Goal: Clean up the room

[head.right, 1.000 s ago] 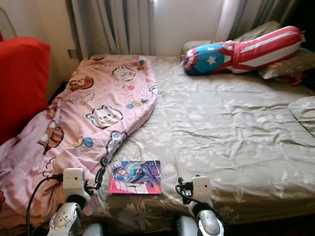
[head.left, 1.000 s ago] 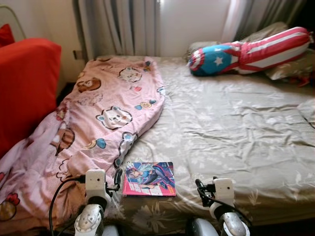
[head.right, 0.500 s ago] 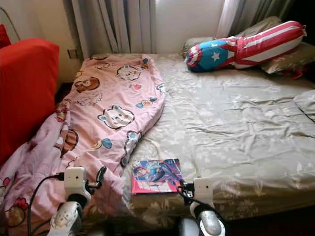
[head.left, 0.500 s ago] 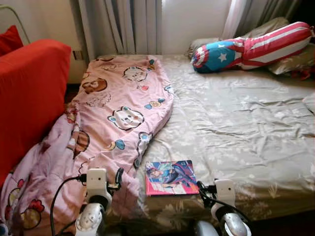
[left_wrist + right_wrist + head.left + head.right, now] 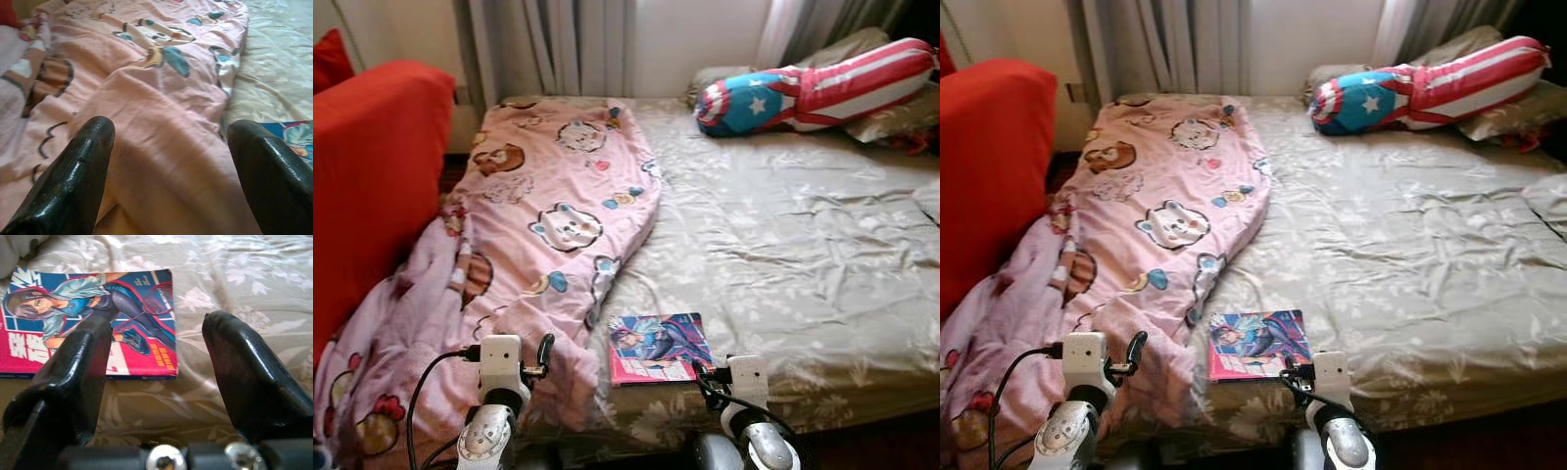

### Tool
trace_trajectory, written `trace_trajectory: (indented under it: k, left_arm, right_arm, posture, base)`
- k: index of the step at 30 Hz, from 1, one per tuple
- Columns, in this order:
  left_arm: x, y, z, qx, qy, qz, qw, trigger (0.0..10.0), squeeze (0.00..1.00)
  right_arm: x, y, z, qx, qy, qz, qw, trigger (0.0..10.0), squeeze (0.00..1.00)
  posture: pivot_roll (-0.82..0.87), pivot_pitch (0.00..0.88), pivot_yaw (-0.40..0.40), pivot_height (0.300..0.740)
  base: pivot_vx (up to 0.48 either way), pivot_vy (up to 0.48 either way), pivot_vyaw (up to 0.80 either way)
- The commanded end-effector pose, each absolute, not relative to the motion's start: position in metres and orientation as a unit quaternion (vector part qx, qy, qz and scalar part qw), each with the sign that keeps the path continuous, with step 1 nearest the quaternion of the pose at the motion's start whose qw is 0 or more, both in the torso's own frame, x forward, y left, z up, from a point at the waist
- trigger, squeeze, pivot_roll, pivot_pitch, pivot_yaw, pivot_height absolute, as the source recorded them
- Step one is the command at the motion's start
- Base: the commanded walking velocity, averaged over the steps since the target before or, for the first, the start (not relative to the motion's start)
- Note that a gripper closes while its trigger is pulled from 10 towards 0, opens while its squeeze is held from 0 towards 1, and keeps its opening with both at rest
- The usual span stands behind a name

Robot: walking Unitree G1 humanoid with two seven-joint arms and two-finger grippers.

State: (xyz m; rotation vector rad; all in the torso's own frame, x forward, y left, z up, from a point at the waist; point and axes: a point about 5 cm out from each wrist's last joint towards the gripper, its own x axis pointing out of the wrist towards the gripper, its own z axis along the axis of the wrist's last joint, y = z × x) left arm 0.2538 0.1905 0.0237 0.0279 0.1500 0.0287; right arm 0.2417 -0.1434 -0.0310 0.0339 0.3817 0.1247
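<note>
Nearest: left gripper (image 5: 168,161), fingers apart, held over the near folds of the pink quilt (image 5: 548,225); right gripper (image 5: 156,382), fingers likewise apart, poised just short of the comic book's (image 5: 658,347) right near corner, touching nothing. The book lay flat, cover up, on the grey floral sheet (image 5: 803,245) near the bed's near edge, just right of the quilt's hem; the quilt ran from the near left to the far side of the bed, spilling against a red sofa (image 5: 367,186) at left. Farthest: a star-and-stripe bolster (image 5: 813,88) at far right, resting against pillows (image 5: 891,117), with curtains (image 5: 558,44) behind.
</note>
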Motion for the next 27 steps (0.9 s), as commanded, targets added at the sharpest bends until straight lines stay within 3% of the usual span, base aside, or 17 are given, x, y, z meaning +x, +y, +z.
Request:
trace_trajectory:
  k: [1, 9, 27]
  left_arm:
    - [0.2537, 0.1868, 0.0211, 0.008, 0.085, 0.001, 0.996, 10.0, 0.0]
    - [0.253, 0.1845, 0.0216, -0.004, 0.082, -0.002, 0.997, 10.0, 0.0]
    - [0.2533, 0.1863, 0.0226, -0.006, 0.08, -0.003, 0.997, 10.0, 0.0]
  right_arm:
    - [0.2418, -0.145, -0.0307, 0.019, 0.188, 0.055, 0.98, 10.0, 0.0]
    - [0.2424, -0.1457, -0.0295, 0.018, 0.184, 0.056, 0.981, 10.0, 0.0]
    - [0.245, -0.1438, -0.0263, 0.018, 0.174, 0.058, 0.983, 10.0, 0.0]
  posture:
    - [0.03, 0.0, -0.066, 0.603]
    - [0.03, 0.0, -0.065, 0.603]
    - [0.03, 0.0, -0.062, 0.603]
  base:
    - [0.0, 0.0, 0.0]
    - [0.0, 0.0, 0.0]
    - [0.416, 0.0, 0.0]
